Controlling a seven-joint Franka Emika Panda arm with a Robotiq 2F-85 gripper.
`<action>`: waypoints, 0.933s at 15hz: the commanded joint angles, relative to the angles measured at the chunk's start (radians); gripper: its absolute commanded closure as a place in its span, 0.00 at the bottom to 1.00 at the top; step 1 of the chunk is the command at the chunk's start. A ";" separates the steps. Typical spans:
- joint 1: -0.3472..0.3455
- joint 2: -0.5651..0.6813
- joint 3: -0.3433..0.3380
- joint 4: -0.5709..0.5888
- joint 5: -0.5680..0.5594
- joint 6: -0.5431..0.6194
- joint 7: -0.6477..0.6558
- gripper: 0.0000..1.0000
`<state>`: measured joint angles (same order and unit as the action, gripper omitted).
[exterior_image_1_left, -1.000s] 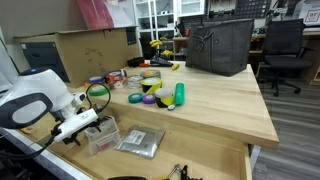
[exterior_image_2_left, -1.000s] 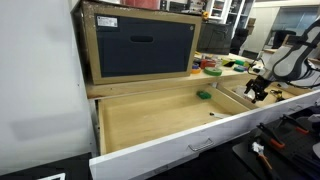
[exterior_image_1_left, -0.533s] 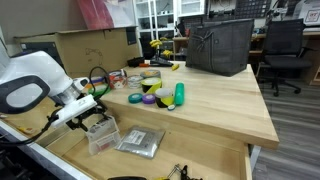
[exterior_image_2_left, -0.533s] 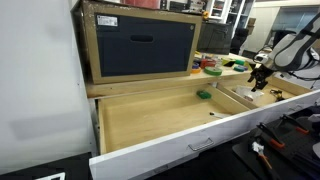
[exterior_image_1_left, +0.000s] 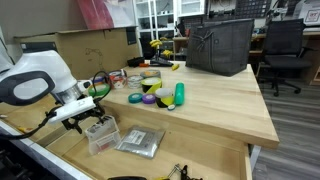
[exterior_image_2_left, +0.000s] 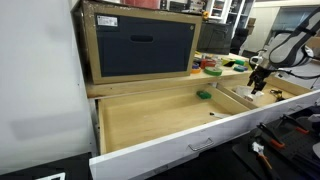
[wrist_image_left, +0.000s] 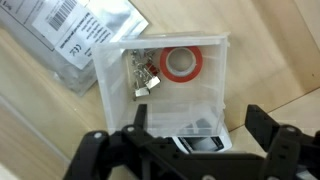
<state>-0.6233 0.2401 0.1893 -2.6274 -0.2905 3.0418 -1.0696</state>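
Observation:
My gripper (wrist_image_left: 200, 128) is open and hangs just above a clear plastic box (wrist_image_left: 160, 70). Inside the box lie a red tape roll (wrist_image_left: 181, 62), several metal binder clips (wrist_image_left: 145, 76) and a small black and white item (wrist_image_left: 193, 138). The black fingers (wrist_image_left: 262, 125) stand wide on either side of the box's near end, with nothing gripped. In both exterior views the gripper (exterior_image_1_left: 90, 119) (exterior_image_2_left: 257, 84) hovers over the box (exterior_image_1_left: 103, 138), which lies in an open wooden drawer (exterior_image_1_left: 190, 160). A silver foil bag lies beside the box.
On the wooden table (exterior_image_1_left: 220, 110) are tape rolls and green items (exterior_image_1_left: 160, 95), a black bag (exterior_image_1_left: 218, 45) and a cardboard box (exterior_image_1_left: 95, 50). A large open drawer (exterior_image_2_left: 150, 125) holds a small green thing (exterior_image_2_left: 203, 95). Office chairs (exterior_image_1_left: 283, 50) stand behind.
The arm has risen a little and still hangs over the clear box. The jaws have stayed open.

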 joint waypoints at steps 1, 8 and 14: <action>0.006 0.005 0.016 0.062 0.037 -0.122 0.021 0.00; 0.209 0.036 -0.142 0.108 0.148 -0.163 -0.019 0.00; 0.253 0.056 -0.203 0.092 0.129 -0.150 -0.044 0.00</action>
<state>-0.3868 0.2968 0.0165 -2.5320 -0.1547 2.8938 -1.0845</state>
